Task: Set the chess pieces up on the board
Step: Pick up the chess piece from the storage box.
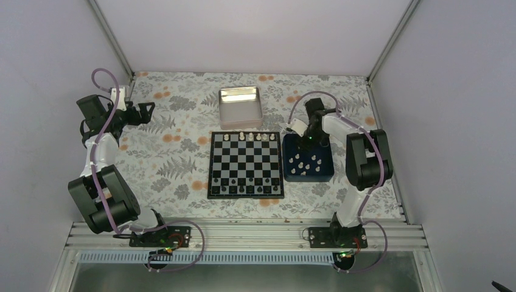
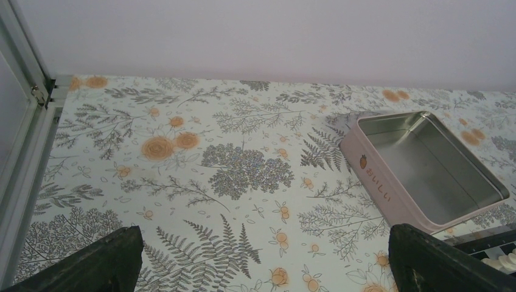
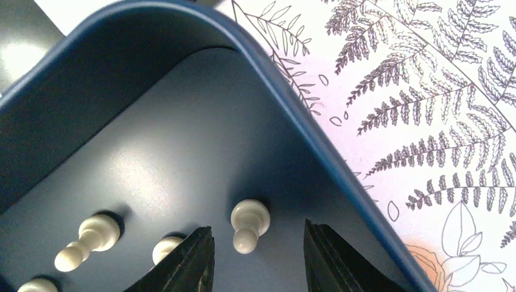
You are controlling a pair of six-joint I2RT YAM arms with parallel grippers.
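Pick-up step: the right fingers [image 3: 188, 261], half open and empty, straddle a white pawn [image 3: 248, 224] in the tray [image 3: 182, 18] beside the board [image 1: 246, 164]. Next they need to lower and close on it. The left fingers [image 2: 91, 261] gape wide, empty.

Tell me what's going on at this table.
Two robot arms are setting up chess on the board. The right gripper is down in the blue tray, its open jaws flanking a white pawn without gripping it. More white pieces wait in that tray; a few already stand on the board's far row. The left gripper hangs open and empty, off to the left.
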